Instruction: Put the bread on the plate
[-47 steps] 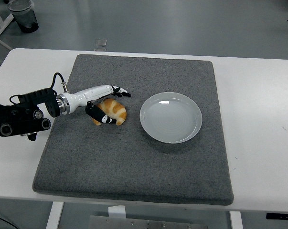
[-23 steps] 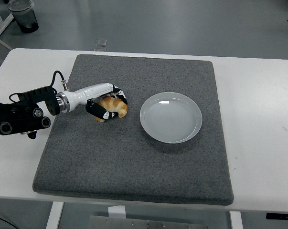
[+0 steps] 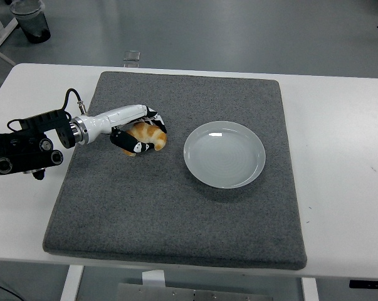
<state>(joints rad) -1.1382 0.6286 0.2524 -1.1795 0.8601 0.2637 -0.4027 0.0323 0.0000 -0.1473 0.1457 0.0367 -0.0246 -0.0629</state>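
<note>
The left hand [image 3: 137,133] gripped the bread [image 3: 148,136] on the grey mat [image 3: 176,207], left of the empty plate [image 3: 224,154].

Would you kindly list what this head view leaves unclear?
- Underside of the golden-brown bread roll: hidden by the left hand curled around it, so whether it is lifted off the grey felt mat is unclear.
- Right arm: outside the frame.
- Dark bin: cut off by the top edge.
</note>
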